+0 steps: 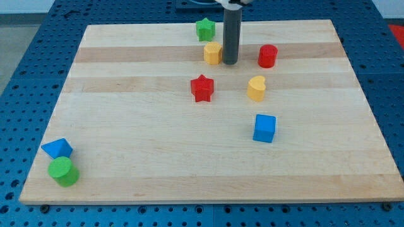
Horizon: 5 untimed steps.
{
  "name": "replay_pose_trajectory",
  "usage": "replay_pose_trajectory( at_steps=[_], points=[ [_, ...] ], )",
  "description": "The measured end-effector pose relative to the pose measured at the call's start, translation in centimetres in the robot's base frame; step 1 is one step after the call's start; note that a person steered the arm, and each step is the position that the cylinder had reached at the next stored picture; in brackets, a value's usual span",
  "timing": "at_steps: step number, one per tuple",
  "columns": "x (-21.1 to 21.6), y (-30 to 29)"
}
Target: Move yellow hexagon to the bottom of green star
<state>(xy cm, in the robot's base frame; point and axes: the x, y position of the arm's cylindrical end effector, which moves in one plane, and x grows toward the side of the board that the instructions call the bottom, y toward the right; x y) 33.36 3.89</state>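
Near the view's top:
Yellow hexagon (213,53): just below the green star (204,29), slightly to its right.
My tip (230,63): a bare rod with no jaws, touching or just beside the hexagon's right side.
Red cylinder (267,56): right of the rod, apart.

No readable text, labels, brands, numbers or signs anywhere in the camera view. Wooden board (189,157): plain grain only. Blocks: solid colours, unmarked faces. Rod: plain dark, no markings. Blue perforated surface (19,94) around the board: holes only, no print.
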Motion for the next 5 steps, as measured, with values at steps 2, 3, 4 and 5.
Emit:
replay_pose_trajectory(
  at_steps=[2, 3, 4, 5],
  points=[
    [0.0, -2.9],
    [-0.9, -2.9],
    [-1.3, -2.9],
    [-2.8, -3.3]
  ],
)
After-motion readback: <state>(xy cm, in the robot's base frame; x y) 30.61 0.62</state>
